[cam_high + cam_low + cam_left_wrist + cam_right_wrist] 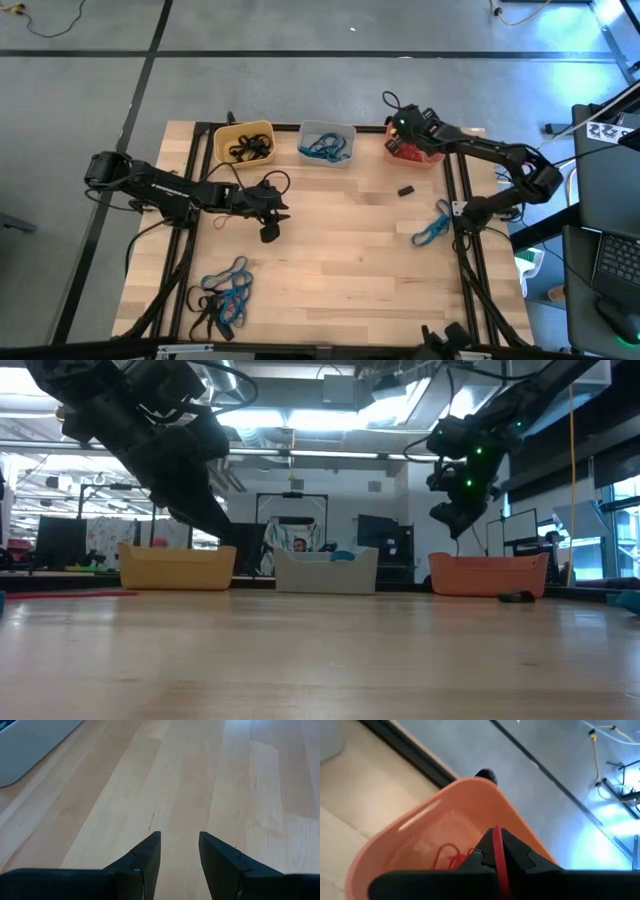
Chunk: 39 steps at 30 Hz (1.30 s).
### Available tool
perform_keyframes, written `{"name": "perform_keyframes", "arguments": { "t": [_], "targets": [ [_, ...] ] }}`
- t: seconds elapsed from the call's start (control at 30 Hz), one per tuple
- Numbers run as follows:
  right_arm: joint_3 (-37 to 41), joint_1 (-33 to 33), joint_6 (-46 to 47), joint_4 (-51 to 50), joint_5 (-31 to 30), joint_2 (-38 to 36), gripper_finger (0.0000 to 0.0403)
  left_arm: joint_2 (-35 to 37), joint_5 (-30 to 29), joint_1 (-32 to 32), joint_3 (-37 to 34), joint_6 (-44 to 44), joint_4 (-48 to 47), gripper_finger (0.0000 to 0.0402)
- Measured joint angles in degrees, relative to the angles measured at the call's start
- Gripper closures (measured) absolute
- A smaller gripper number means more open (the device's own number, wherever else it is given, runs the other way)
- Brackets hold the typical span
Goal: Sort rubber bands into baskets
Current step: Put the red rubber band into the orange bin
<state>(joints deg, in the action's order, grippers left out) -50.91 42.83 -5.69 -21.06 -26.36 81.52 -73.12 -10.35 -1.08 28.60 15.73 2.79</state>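
Right gripper holds a red band over the orange basket; left gripper waits, empty, above the tabletop.

High view: the right gripper [408,133] hangs over the orange basket [414,155] at the far right, beside the pale grey basket [327,143] of blue bands and the yellow basket [244,143] of black ones; the left gripper [272,213] sits over the bare tabletop [350,260] near the yellow basket, and loose rubber bands [225,297] lie near left, more [433,228] at right.
Low view: the right gripper hangs just above the orange basket's rim.
Left wrist view: its fingers [145,857] stand partly apart, with nothing between them, above bare wood.
Right wrist view: the fingers [517,852] are pressed together on a red band [501,857] above the orange basket, where more red loops lie.
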Motion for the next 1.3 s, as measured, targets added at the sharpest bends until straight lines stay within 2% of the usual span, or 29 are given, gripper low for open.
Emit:
{"name": "perform_keyframes", "arguments": {
  "t": [0.1, 0.2, 0.5, 0.67, 1.0, 1.17, 1.3],
  "targets": [
    [0.0, 0.0, 0.6, -0.1, 0.0, 1.1, 0.0394, 0.0, 0.0, 0.0, 0.0, 0.0, 0.0, 0.0271],
    [0.0, 0.0, 1.5, -0.1, 0.5, 1.6, 0.037, 0.0, 0.0, 0.0, 0.0, 0.3, 0.0, 0.0271],
    [0.0, 0.0, 3.0, -3.8, 0.5, 1.7, 0.0229, 0.0, 0.0, 0.0, 0.0, 0.4, -0.4, 0.0271],
    [0.0, 0.0, 4.2, -10.7, 3.8, 1.7, 0.0184, 0.0, 0.0, 0.0, 0.0, 0.4, -0.4, 0.0271],
    [0.0, -0.2, 5.5, -13.9, 12.7, -0.2, 0.0174, 0.0, 0.0, 0.0, 0.5, 0.4, -1.9, 0.0271],
    [0.0, -2.5, 5.7, -11.9, 13.3, -5.6, 0.0174, 1.8, -0.2, 0.0, 4.5, 1.4, -14.0, 0.0271],
    [-0.1, -5.6, 5.5, -9.5, 13.5, -10.3, 0.0174, 3.0, -3.6, 0.0, 6.7, 5.8, -23.3, 0.0271]
  ]
}}
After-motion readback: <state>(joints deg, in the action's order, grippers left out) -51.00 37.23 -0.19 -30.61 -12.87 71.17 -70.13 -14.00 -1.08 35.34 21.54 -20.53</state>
